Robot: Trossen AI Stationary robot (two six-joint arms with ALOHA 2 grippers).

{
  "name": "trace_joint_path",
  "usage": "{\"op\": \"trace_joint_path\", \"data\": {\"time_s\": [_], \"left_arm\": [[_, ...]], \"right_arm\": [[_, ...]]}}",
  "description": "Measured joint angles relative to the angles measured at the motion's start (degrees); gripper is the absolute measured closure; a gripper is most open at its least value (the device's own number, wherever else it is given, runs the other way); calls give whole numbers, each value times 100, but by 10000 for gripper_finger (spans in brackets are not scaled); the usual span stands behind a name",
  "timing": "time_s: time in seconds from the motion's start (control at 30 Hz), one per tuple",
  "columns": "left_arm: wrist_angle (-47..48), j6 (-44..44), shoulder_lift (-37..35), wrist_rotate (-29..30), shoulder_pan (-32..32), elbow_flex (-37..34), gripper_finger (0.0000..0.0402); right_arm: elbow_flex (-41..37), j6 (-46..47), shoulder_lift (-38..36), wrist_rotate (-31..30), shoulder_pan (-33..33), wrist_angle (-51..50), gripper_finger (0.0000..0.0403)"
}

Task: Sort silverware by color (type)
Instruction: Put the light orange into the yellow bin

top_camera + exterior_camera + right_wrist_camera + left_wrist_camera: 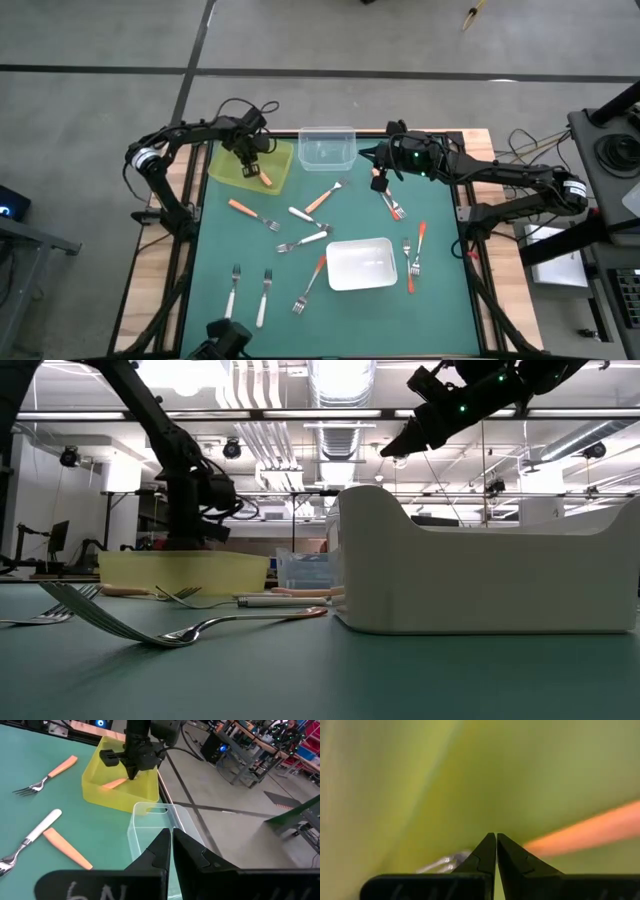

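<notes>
A: High view first. Left end effector (250, 163) is pinched fully shut, the neck of a fork in it, tip down inside the yellow tray (228, 170) at the counter's far left.

B: Orange fork in that tray?

A: Yes, one orange-handled fork (264, 178) is held in the tip. Left wrist view shows its handle (590, 832) off to one side of the closed fingers and tines on the other side, so the fork's neck is between them.

B: Right side?

A: Right end effector (380, 182) is also closed, but empty, hanging above the green counter (220, 250) beside the clear tray (327, 147). Nearest loose piece is the fork (392, 207) just below it in the overhead picture, handle end toward the end effector, long axis slanting down and away to the right.

B: So the next pick?

A: My guess is the right arm takes that one, since it's far closer than the left. It'd need to open up, then drop nearly straight down across the handle.

B: Rest of the silverware?

A: Scattered mid-counter around the white tray (360, 264): two white-handled forks (233, 291) near the front left, a red-orange pair (419, 243) to the tray's right, several crossed in the middle.
</notes>
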State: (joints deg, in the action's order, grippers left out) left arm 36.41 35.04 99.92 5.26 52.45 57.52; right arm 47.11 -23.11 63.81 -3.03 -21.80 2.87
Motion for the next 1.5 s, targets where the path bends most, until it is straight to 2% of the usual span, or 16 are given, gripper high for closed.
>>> {"op": "trace_joint_path", "data": {"time_s": [0.4, 0.73, 1.17, 1.5], "left_arm": [[861, -1004, 3, 0, -15, -7, 401], [989, -1085, -61, -33, -15, -7, 402], [1632, -1476, -153, -44, -17, -7, 402], [1962, -1557, -182, -339, -80, -7, 402]], "right_arm": [[0, -30, 0, 0, 2, 1, 392], [0, -20, 1, 0, 1, 44, 392], [0, -46, 2, 0, 0, 44, 392], [0, -4, 2, 0, 2, 60, 392]]}}
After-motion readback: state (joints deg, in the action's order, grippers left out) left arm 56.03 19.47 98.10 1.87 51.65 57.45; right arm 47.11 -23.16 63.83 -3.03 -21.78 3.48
